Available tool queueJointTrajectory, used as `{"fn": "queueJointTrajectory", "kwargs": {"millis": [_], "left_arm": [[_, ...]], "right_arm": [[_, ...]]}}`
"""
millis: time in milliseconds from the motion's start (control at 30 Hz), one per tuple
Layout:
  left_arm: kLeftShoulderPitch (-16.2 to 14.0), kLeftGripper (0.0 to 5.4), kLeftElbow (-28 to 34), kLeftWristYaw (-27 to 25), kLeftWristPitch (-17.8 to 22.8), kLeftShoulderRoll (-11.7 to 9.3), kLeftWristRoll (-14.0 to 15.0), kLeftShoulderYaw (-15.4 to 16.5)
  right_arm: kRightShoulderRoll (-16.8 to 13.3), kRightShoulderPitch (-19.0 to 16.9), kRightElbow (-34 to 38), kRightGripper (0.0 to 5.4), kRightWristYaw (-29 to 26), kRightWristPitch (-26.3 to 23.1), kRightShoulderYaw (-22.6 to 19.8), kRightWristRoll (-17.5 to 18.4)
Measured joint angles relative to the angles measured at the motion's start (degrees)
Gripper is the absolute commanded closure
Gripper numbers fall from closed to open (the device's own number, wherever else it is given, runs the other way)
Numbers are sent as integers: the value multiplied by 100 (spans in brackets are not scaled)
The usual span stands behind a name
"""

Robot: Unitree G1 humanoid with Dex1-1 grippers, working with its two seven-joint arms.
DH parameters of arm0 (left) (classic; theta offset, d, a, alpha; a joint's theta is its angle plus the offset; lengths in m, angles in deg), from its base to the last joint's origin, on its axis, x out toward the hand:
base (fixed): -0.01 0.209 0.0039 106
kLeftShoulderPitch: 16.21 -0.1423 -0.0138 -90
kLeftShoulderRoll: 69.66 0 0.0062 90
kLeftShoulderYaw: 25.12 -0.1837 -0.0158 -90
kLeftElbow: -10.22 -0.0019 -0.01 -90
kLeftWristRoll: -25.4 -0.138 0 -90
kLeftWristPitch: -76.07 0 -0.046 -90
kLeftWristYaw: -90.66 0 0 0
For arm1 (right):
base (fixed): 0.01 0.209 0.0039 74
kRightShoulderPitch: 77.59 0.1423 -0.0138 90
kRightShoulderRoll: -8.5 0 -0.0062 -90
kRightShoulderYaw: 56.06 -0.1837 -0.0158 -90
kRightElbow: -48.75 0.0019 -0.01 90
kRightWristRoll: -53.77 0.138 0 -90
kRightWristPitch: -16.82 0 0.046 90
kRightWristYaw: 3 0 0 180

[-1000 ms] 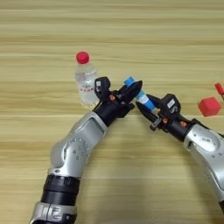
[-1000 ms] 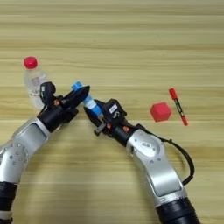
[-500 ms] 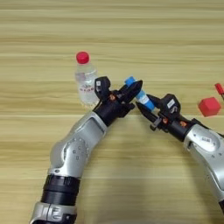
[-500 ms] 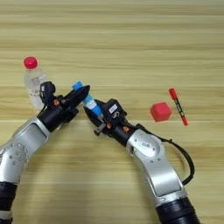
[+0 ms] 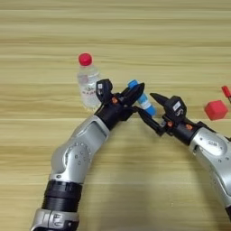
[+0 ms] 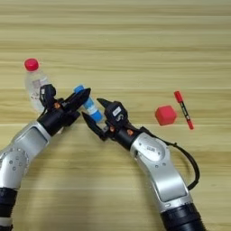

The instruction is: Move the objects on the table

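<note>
Blue tube (image 5: 142,100) clenched in left gripper (image 5: 129,97), tilted toward spread-fingered right gripper (image 5: 151,113), just handed over by it.

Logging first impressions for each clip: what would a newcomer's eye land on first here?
The two grippers meeting mid-table over the blue tube: the left gripper holds it, while the right gripper spreads open just beside it. Behind the left arm stands the clear bottle with red cap, upright. Off to the right lie the small red cube and, just beyond it, the red-and-black marker.
</note>
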Motion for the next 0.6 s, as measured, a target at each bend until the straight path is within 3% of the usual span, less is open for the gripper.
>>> {"fn": "queueJointTrajectory", "kwargs": {"millis": [267,433,600], "left_arm": [[1,408,2,2,-79,0,-42,4],[5,408,36,0,-280,-2,-180,64],[16,408,129,-1,-316,-2,-185,185]], "right_arm": [[6,1,2,73,9,136,-39,12],[-54,78,-330,25,298,512,-56,-485],[-68,131,-581,0,411,523,-56,-670]]}}
